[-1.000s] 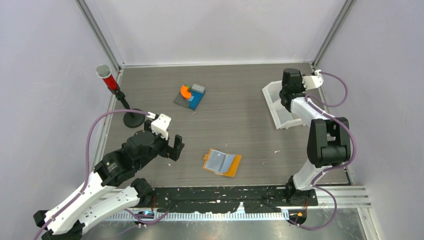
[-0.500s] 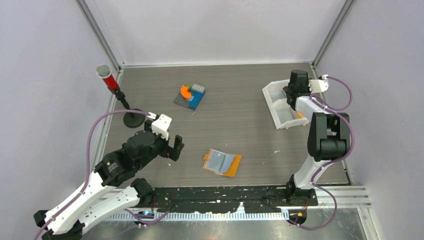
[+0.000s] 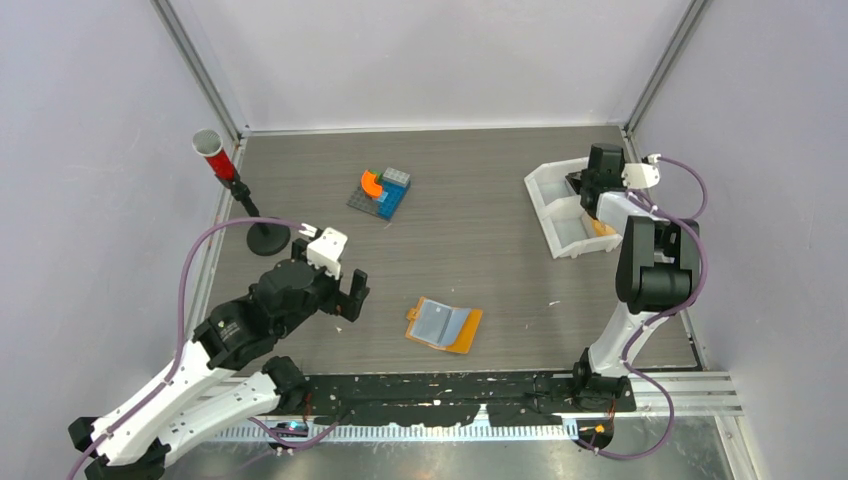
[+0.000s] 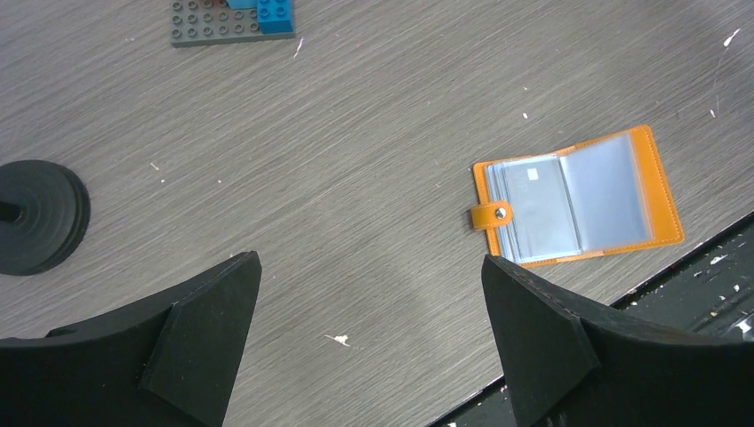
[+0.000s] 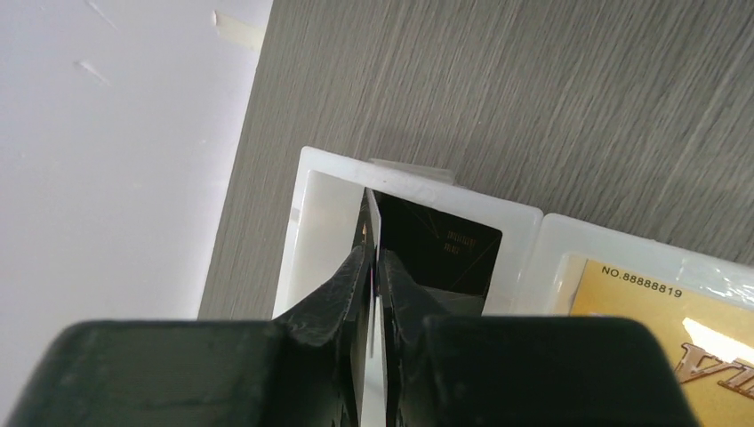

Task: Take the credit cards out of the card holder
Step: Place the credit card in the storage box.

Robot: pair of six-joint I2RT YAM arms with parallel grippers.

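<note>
The card holder (image 3: 445, 325) lies open on the table, tan-orange with pale blue sleeves and a snap tab; it also shows in the left wrist view (image 4: 578, 200). My left gripper (image 3: 350, 297) (image 4: 369, 262) is open and empty, to the left of the holder. My right gripper (image 3: 586, 188) (image 5: 373, 258) is shut on a thin credit card (image 5: 375, 218) held edge-on over the white tray (image 3: 540, 205) (image 5: 418, 178). Another dark credit card (image 5: 440, 253) lies in that tray compartment.
A gold card (image 5: 658, 298) lies in the tray's other compartment. A grey brick plate with orange and blue blocks (image 3: 382, 190) (image 4: 231, 18) sits at the back. A red cup on a black stand (image 3: 268, 237) (image 4: 36, 213) is at the left.
My right gripper has swung to the right over the tray, uncovering more of it. My left arm has shifted only slightly. The holder has not moved.
</note>
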